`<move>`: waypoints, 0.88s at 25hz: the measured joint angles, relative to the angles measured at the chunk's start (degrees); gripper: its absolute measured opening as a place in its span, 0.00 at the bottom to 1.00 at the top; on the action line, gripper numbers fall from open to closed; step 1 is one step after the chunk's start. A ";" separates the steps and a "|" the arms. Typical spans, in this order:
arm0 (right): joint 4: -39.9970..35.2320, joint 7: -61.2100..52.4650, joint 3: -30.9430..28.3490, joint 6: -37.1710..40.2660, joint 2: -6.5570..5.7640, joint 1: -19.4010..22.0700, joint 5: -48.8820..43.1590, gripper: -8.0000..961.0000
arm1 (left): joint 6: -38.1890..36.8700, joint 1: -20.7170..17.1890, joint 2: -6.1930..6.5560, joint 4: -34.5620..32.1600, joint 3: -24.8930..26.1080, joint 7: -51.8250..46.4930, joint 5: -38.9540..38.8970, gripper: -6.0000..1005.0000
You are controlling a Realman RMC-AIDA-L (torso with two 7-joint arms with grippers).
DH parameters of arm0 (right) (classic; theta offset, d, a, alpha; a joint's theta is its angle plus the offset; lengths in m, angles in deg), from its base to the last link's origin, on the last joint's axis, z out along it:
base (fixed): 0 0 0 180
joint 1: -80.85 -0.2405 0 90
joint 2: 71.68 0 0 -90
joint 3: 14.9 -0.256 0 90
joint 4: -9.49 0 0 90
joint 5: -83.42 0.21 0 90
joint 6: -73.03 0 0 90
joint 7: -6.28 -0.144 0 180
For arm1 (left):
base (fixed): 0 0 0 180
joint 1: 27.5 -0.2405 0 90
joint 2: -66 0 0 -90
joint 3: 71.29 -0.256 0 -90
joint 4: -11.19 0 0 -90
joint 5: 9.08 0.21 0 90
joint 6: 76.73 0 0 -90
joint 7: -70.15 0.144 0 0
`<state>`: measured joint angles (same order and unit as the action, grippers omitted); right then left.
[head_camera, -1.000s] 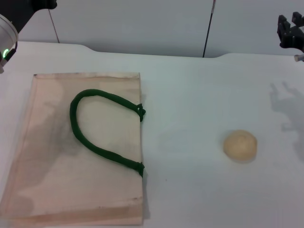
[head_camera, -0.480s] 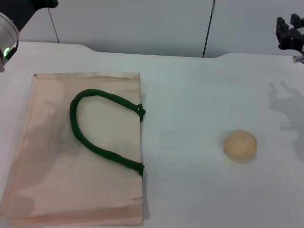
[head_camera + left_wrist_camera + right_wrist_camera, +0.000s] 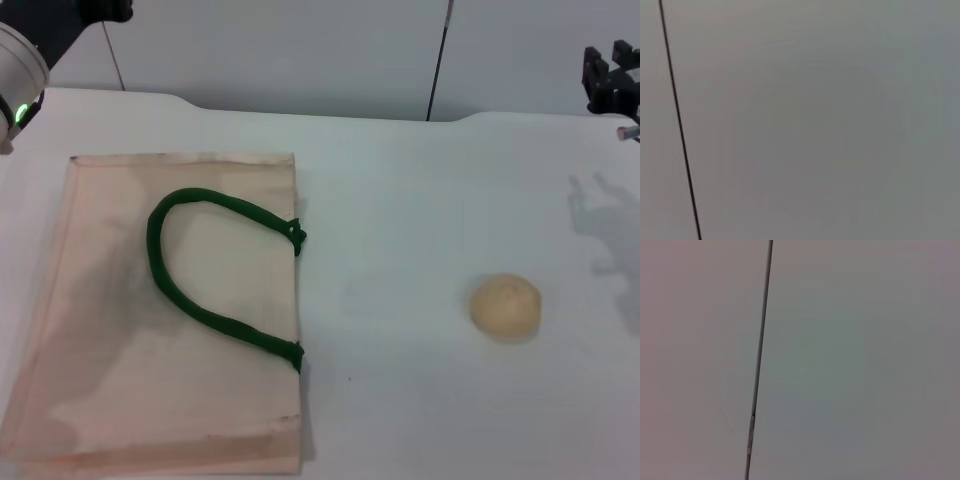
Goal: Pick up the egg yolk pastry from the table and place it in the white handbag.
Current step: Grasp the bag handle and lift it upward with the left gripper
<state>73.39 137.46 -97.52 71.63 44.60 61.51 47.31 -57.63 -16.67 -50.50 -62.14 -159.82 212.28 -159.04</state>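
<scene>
The white handbag is lying flat near-left; the egg yolk pastry is sitting well apart, right. The right gripper is hanging far-right, apparently open and empty; descending squarely over the dome seems wisest.

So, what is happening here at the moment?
Nothing is being handled yet. The egg yolk pastry sits alone on the table, right of the white handbag, which lies flat. The right gripper hangs at the far right edge, away from the pastry. The left arm is at the far left corner.
</scene>
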 joint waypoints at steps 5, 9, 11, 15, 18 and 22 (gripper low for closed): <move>-0.74 -0.07 0.00 0.00 -0.06 0.03 -0.08 0.31 | -9.02 -3.96 0.87 -9.63 -4.06 -6.92 5.80 0.37; -1.79 -0.09 0.00 0.01 -0.16 0.09 -0.02 0.32 | -15.38 -6.46 3.86 -16.42 -8.31 -14.45 9.08 0.37; -1.85 -0.10 -0.02 0.00 -0.20 0.10 -0.04 0.32 | -17.26 -7.24 5.34 -18.83 -9.89 -16.57 9.10 0.37; -2.54 -0.11 -0.15 0.00 -0.19 0.03 -0.15 0.32 | -19.95 -7.61 6.64 -20.73 -11.07 -19.48 8.52 0.37; -2.77 -0.13 -0.17 0.00 -0.18 -0.15 -0.17 0.32 | -21.72 -7.27 6.98 -20.92 -11.66 -20.47 7.60 0.37; -2.80 -0.14 -0.18 0.00 -0.18 -0.25 -0.06 0.32 | -21.27 -6.05 7.33 -20.23 -12.46 -20.68 6.73 0.36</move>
<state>70.59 137.32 -97.70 71.63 44.42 61.26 47.24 -78.90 -22.72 -43.17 -82.37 -172.27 191.61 -152.31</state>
